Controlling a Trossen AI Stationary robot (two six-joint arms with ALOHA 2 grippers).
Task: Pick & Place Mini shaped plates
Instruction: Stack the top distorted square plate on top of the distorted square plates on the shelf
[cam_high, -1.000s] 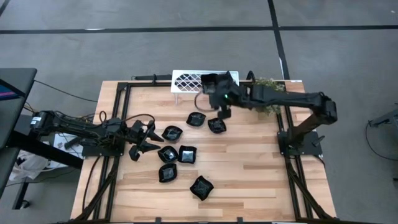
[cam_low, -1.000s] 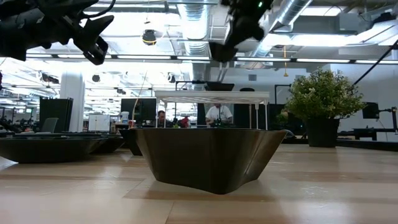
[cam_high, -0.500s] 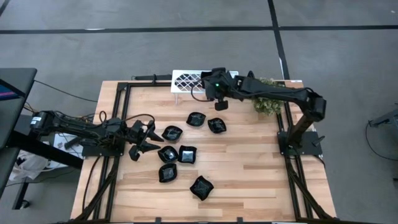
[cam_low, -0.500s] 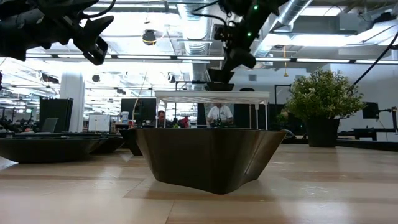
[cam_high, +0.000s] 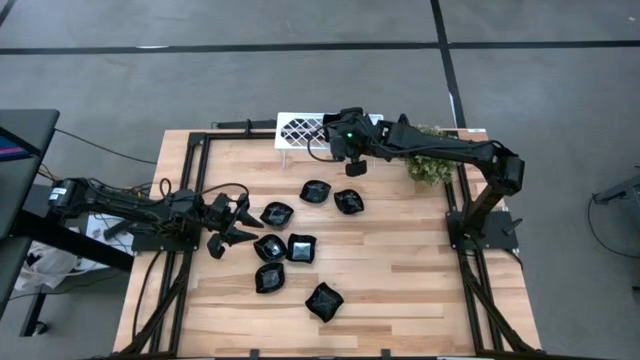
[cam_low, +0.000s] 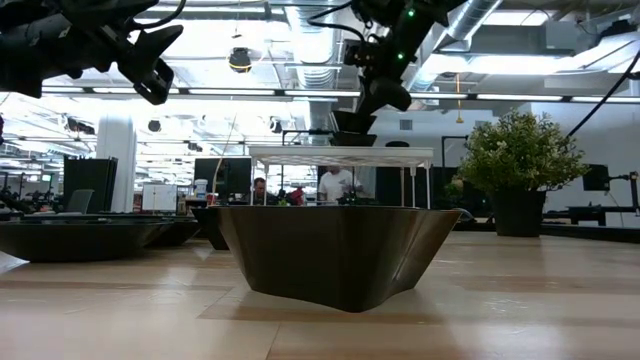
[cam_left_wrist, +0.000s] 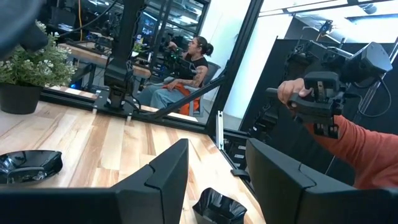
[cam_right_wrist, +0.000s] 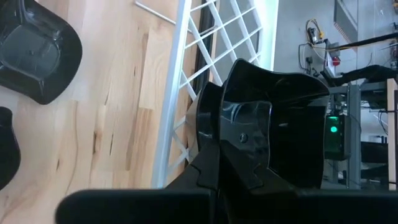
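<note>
Black dish (cam_right_wrist: 267, 134) clamped in right tool (cam_high: 354, 160) above white tray (cam_high: 305, 130).

A white lattice tray (cam_high: 305, 130) stands at the wooden table's (cam_high: 400, 270) far edge, a small green plant (cam_high: 432, 170) sits beside it, and people (cam_low: 335, 185) are seated in the room beyond

Your right gripper (cam_high: 354, 168) holds one plate (cam_right_wrist: 267, 134) over the tray's (cam_high: 300, 130) edge. Two plates (cam_high: 332, 196) lie on the desk (cam_high: 400, 260) just beside it. Your left gripper (cam_high: 238, 220) hangs beside the five others (cam_high: 285, 255).
</note>
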